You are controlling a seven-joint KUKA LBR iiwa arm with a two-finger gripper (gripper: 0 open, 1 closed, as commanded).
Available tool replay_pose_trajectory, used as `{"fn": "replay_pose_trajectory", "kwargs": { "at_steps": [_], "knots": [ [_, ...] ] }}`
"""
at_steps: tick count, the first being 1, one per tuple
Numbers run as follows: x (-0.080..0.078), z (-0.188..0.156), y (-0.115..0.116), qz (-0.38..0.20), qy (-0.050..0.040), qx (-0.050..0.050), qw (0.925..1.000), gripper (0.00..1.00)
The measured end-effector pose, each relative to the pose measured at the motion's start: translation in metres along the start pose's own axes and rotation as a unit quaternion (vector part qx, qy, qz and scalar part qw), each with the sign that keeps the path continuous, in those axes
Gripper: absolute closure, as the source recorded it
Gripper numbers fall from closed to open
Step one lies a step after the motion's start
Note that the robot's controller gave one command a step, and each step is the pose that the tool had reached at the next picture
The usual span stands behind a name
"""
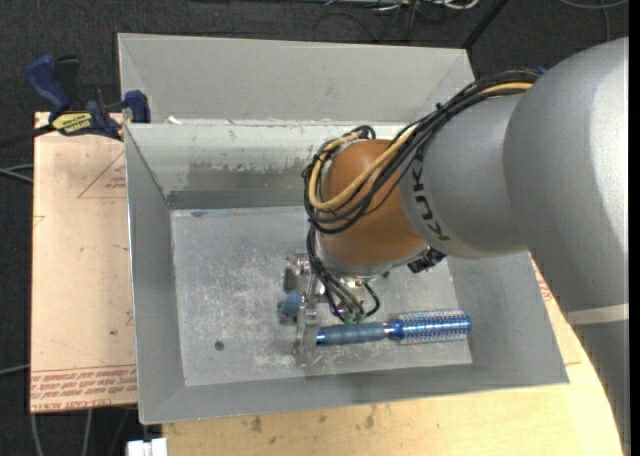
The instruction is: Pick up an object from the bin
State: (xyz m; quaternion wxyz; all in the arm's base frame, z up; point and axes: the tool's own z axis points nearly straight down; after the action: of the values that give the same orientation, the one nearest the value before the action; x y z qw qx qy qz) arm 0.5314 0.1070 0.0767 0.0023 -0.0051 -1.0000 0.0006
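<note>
Our jaws sit at the handle end of a blue bristled brush [395,331]. We cannot tell if they grip.

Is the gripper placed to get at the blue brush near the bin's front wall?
Probably yes. The gripper is low at the handle end of the blue brush, which lies flat on the bin floor with no other thing over it.

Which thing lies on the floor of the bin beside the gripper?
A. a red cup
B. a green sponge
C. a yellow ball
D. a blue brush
D: a blue brush lies flat in the bin, with its handle end at the gripper.
</note>
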Motion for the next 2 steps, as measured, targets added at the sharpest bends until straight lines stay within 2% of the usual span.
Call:
{"fn": "replay_pose_trajectory", "kwargs": {
  "at_steps": [1, 2],
  "knots": [
    [0.03, 0.0056, -0.0399, 0.091, -0.0008, 0.0, 0.9959, 0.0],
    [0.0291, 0.0048, -0.0387, 0.091, -0.0018, -0.002, 0.9958, 1.0]
  ]
}}
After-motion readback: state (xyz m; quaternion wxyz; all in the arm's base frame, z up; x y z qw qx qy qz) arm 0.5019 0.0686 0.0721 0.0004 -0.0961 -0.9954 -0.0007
